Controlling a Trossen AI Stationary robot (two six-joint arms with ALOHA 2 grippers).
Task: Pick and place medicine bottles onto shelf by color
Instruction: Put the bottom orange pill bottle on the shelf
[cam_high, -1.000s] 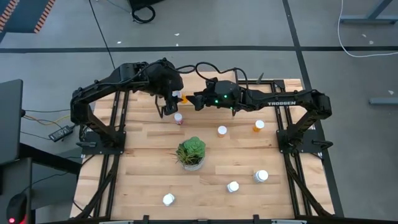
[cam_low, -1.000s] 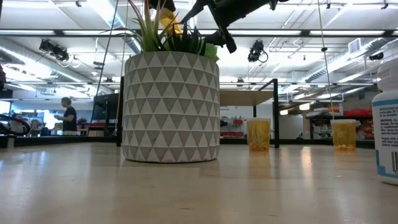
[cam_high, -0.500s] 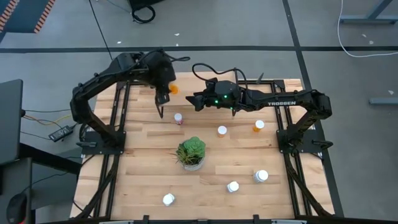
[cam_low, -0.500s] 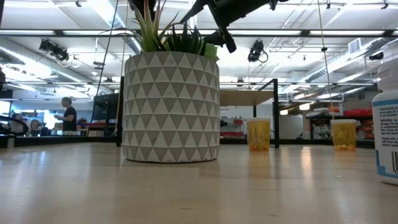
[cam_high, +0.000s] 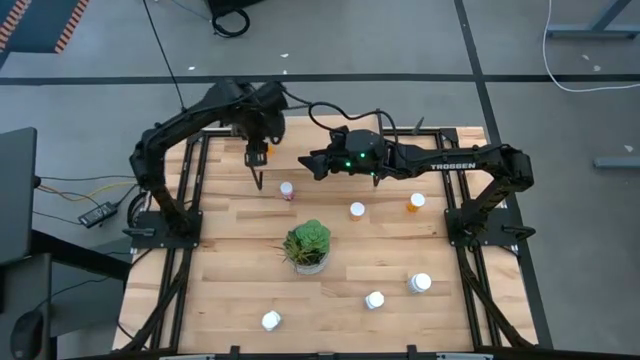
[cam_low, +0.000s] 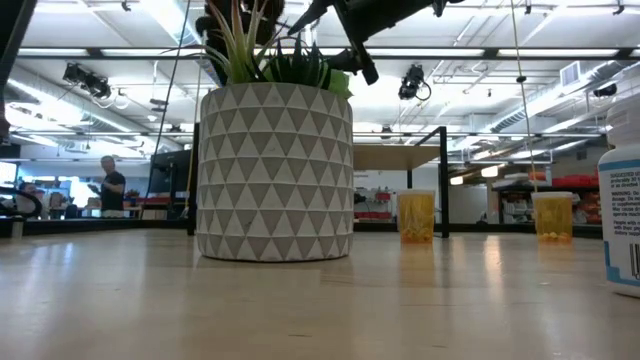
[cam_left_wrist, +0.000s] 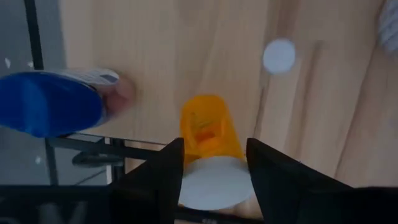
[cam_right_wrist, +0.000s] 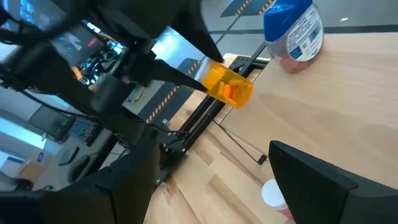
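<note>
My left gripper (cam_high: 258, 160) hangs over the table's far left part, shut on an orange medicine bottle (cam_left_wrist: 208, 134) with a white cap. My right gripper (cam_high: 308, 165) waits just right of it, open and empty; its wrist view shows wide-spread fingers (cam_right_wrist: 211, 148). The light-wood shelf (cam_right_wrist: 348, 93) on thin black legs carries a blue-capped bottle (cam_right_wrist: 292, 28) standing on its base. A pinkish bottle (cam_high: 287, 190), a white-capped one (cam_high: 357, 210) and an orange one (cam_high: 415, 202) stand on the table. My left gripper pinches the orange bottle between its two fingers at the cap end (cam_left_wrist: 211, 183). The orange body (cam_right_wrist: 229, 85) sticks out past the fingertips, along the fingers. The fingers point down from above. The bottle is lifted clear, tilted in the air beside the shelf.
A green plant in a patterned pot (cam_high: 307, 246) stands at the table's middle. Three more white-capped bottles stand near the front edge (cam_high: 420, 283), (cam_high: 374, 299), (cam_high: 270, 320). The two arms are close together over the far side.
My left gripper has carried the orange bottle toward the table's far left and has turned at the wrist, staying shut on it. The bottle has left the low view. The right arm has kept still.
</note>
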